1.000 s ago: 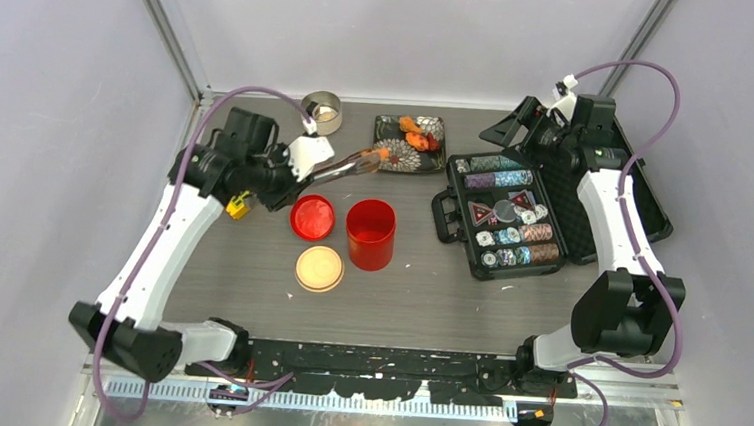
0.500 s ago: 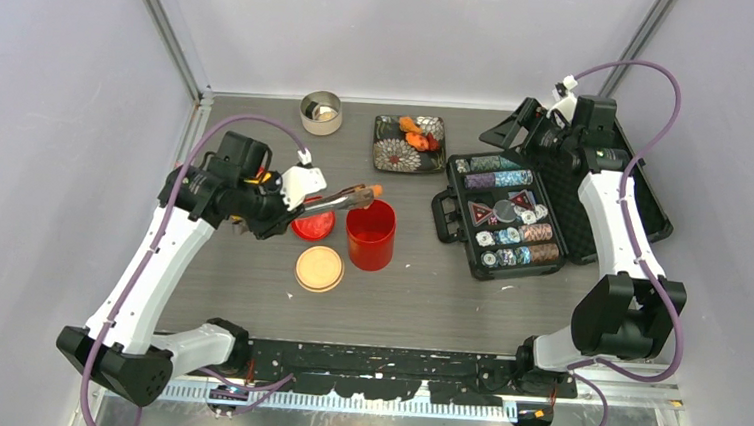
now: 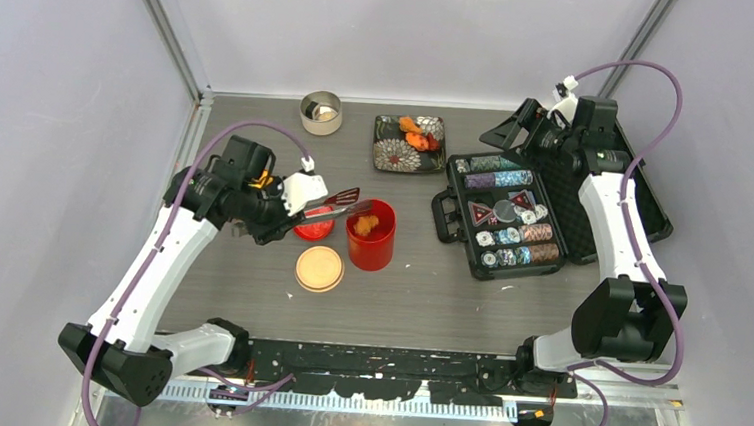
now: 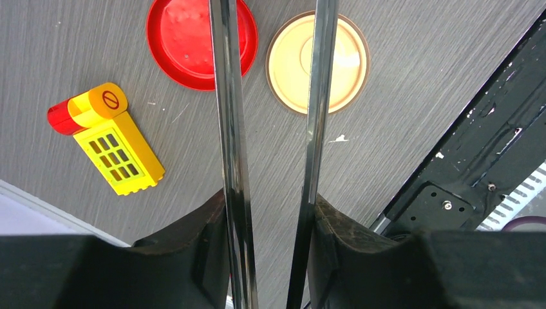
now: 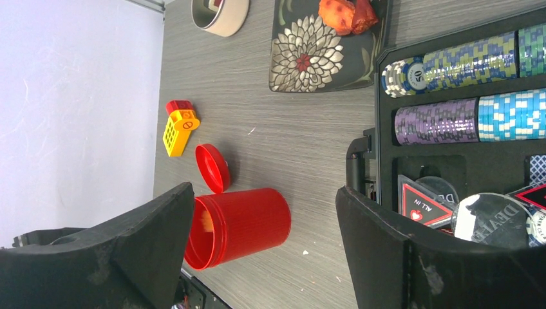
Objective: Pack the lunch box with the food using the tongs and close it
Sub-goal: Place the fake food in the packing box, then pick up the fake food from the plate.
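Observation:
My left gripper (image 3: pixel 291 210) (image 4: pixel 270 215) is partly open on the silver tongs (image 3: pixel 339 202) (image 4: pixel 226 96), one finger (image 4: pixel 193 244) pressing on each arm. The tong tips stand apart at the left rim of the open red canister (image 3: pixel 371 245) (image 5: pixel 248 224). An orange food piece (image 3: pixel 365 224) (image 5: pixel 206 221) sits in the canister's mouth. Its red lid (image 3: pixel 314 229) (image 4: pixel 187 38) and the beige lid (image 3: pixel 320 268) (image 4: pixel 341 61) lie on the table beside it. More orange food (image 3: pixel 417 134) (image 5: pixel 348 13) lies on the flowered plate (image 3: pixel 394 154). My right gripper (image 3: pixel 549 135) (image 5: pixel 264 193) hangs open and empty.
The cream tub (image 3: pixel 321 112) (image 5: pixel 222 14) stands at the back. An open black poker-chip case (image 3: pixel 508 217) (image 5: pixel 463 96) fills the right side under my right arm. A yellow-and-red toy block (image 4: pixel 112 141) (image 5: pixel 179 129) lies left of the red lid.
My left arm carried the tongs and an orange piece from the plate to the canister. The tong arms have spread, and the piece now sits in the canister. The right arm is unmoved.

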Action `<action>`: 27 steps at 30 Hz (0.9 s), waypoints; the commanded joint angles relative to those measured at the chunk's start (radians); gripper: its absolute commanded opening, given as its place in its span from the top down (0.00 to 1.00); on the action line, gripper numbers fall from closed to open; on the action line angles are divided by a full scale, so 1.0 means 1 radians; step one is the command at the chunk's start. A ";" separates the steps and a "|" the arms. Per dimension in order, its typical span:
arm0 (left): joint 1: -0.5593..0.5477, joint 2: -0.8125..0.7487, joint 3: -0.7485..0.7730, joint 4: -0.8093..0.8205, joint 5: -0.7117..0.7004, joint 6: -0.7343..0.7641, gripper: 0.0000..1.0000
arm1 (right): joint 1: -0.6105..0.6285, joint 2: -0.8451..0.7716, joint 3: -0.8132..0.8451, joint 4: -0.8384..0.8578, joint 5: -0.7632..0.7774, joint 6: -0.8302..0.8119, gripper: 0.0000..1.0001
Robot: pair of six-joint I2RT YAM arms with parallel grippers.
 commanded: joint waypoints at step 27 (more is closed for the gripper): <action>-0.006 0.401 0.372 0.287 -0.129 0.005 0.48 | -0.024 -0.047 0.017 0.021 -0.002 -0.024 0.15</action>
